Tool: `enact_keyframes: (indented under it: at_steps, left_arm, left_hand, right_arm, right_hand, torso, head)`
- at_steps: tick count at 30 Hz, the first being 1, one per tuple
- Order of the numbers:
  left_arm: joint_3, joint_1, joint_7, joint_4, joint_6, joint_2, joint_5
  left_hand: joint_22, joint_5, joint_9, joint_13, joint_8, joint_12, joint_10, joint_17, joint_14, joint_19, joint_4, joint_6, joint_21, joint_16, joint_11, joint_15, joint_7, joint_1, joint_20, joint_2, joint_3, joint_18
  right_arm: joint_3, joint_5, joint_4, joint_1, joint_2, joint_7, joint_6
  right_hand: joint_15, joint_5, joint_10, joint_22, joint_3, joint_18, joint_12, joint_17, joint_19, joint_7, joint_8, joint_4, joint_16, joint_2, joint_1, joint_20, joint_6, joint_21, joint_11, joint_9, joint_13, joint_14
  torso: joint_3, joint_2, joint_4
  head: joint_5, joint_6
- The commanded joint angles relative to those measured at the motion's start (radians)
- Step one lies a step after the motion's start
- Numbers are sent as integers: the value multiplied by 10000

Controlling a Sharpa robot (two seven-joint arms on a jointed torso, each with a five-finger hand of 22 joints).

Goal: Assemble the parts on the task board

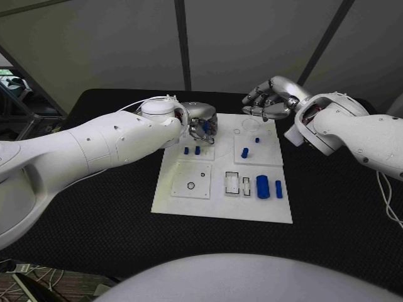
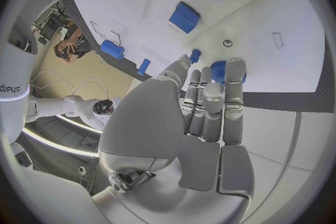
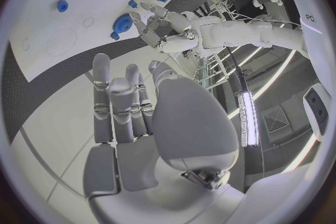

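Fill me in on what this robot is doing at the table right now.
The robot is working at the white task board, which carries several small blue parts. Its left hand is at the board's far left corner, fingers around a round blue part; whether it truly grips it is unclear. The right hand hovers beyond the board's far edge, holding nothing.

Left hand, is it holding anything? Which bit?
Cannot tell. The left hand has its fingers at a round blue part on the task board, but no clear grip shows. The right hand holds nothing.
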State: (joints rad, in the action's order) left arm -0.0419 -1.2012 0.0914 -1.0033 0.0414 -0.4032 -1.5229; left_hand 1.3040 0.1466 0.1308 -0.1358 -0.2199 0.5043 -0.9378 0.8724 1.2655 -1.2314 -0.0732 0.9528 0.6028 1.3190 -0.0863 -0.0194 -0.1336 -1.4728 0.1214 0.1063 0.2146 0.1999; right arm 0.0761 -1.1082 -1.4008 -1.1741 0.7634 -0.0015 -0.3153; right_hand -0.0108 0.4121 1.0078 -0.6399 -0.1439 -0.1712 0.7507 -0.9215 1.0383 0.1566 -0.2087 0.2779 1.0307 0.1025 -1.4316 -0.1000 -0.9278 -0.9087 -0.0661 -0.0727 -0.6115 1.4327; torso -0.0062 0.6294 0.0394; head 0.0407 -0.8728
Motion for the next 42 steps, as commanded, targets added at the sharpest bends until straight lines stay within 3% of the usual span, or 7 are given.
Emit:
enact_keyframes:
  at_steps: [1, 12, 42]
  left_arm:
    - [7, 9, 80, 52, -108, 42, -78]
    - [8, 73, 145, 171, -239, 150, -60]
    - [8, 220, 273, 757, -506, 466, -44]
  left_hand:
    - [85, 8, -22, 39, 78, -105, -141, 38, 93, -89, 12, 73, 120, 89, 27, 23, 45, -106, 5, 6, 118, -456]
    - [359, 7, -83, 197, 343, -494, -442, 69, 164, -128, 91, 264, 425, 206, 133, 124, 134, -129, -87, 33, 533, -490]
    - [824, -46, -131, 332, 656, -947, -813, 478, 415, -383, 278, 520, 1305, 509, 140, 142, 93, -95, -119, -1, 1146, -617]
  right_arm:
    - [7, 28, 5, -14, -16, 89, -74]
    - [7, 43, -13, -14, -17, 86, -72]
    - [7, 48, -26, -16, -53, 77, -72]
  right_hand:
    - [9, 41, 75, 9, -45, -70, -36, -1, -60, -15, -29, -7, -43, 48, -34, -6, 36, 50, -3, 15, 9, -87]
    - [10, 44, 82, 0, -56, -67, -52, -23, -47, -14, -29, -5, -32, 44, -34, -7, 38, 49, -4, 15, 32, -79]
    - [8, 68, 119, 2, -88, -66, -73, -29, -29, -19, -48, -8, -44, 28, -43, -6, 10, 62, 2, 9, 78, -65]
  torso:
    - [-1, 5, -1]
    - [-6, 16, 10]
    - [-1, -5, 10]
  head:
    - [-14, 2]
    - [-42, 2]
    - [-80, 2]
